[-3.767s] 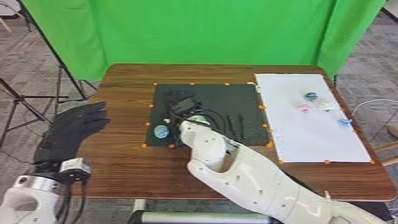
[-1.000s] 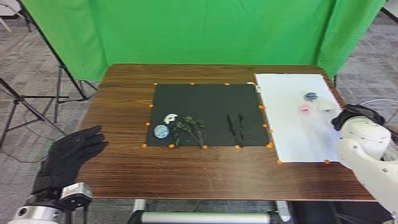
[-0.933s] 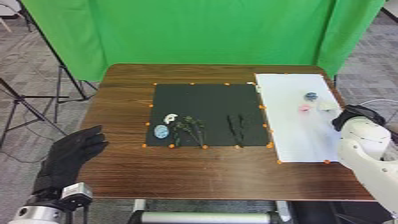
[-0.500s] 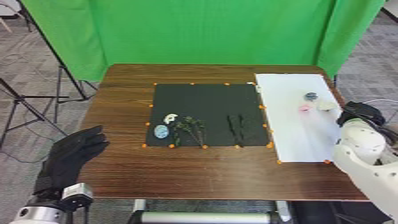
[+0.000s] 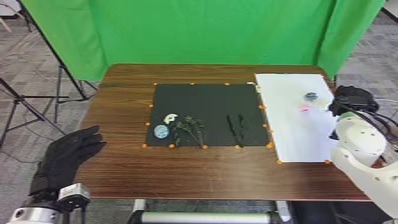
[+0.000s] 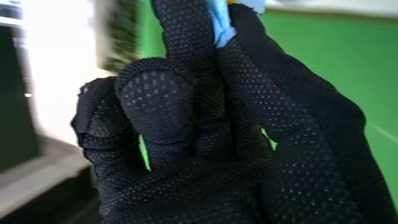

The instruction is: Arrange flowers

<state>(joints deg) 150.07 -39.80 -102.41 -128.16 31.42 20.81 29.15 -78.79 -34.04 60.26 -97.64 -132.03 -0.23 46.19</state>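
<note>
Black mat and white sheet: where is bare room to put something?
Black mat: bare beyond the green sprigs, crowded at near left around the blue oval. White sheet: bare between its near edge and the pink flower, crowded beside the right hand.

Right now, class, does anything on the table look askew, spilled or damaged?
Nothing stands out. The green sprigs lie on the black mat, the pink flower rests on the white sheet, and the right hand pinches a light-blue piece.

The left arm [image 5: 34, 215] and right arm [image 5: 362, 134] are white; the left robot hand [image 5: 75, 149] and right robot hand [image 5: 357, 98] are black-gloved, the right's weave pale-dotted. Dark cables [image 5: 380, 118] run along its wrist.
</note>
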